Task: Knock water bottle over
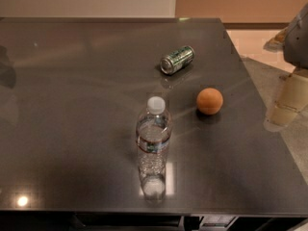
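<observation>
The water bottle [153, 141] stands upright on the dark grey table [72, 105], near the front edge and a little right of the middle. It is clear ribbed plastic with a white cap and a thin label band. My gripper [285, 107] shows as a pale shape at the right edge of the view, beyond the table's right side and well to the right of the bottle. It touches nothing.
A green-and-silver drinks can [176, 59] lies on its side behind the bottle. An orange ball [210, 101] sits on the table between the bottle and the gripper. The table's right edge runs diagonally just left of the gripper.
</observation>
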